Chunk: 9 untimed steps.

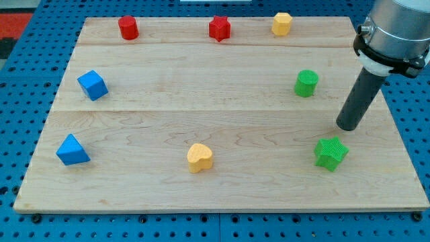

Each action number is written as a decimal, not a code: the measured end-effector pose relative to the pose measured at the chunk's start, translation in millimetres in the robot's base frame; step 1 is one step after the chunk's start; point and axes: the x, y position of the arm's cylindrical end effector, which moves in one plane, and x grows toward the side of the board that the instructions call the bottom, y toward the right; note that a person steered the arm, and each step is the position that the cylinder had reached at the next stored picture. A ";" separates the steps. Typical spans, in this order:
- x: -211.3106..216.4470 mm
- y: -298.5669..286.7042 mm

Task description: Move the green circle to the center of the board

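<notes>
1. While sitting on the pale wooden board (201, 107), my tip (349, 126) is resting at the view's right side, well apart from the board's middle.
2. My tip is the lower end of a plain dark rod; it is carrying nothing and touching no block.
3. The green circle block (306, 83), a short ribbed cylinder, is standing up and to the view's left of my tip, near it but apart, in the upper right part of the board.
4. A green star-shaped block (330, 152) is lying just below my tip, slightly to the view's left, not touching it.
5. A yellow heart-shaped block (199, 157) is sitting low on the board near the middle of the bottom edge.
6. A blue cube block (93, 85) is lying at the view's left, with a blue triangular block (72, 150) below it.
7. Along the view's top edge are sitting a red cylinder block (128, 27), a red star-shaped block (219, 28) and a yellow hexagon-like block (281, 23).
8. The board is lying on a blue perforated table (27, 81).
</notes>
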 end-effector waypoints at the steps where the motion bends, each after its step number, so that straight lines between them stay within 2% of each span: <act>1: -18.5 5.1; 3: -53.8 6.6; 4: -53.8 -29.3; 5: -56.2 21.2; 6: -78.5 46.5; 7: -95.0 5.7; 9: -100.9 -134.5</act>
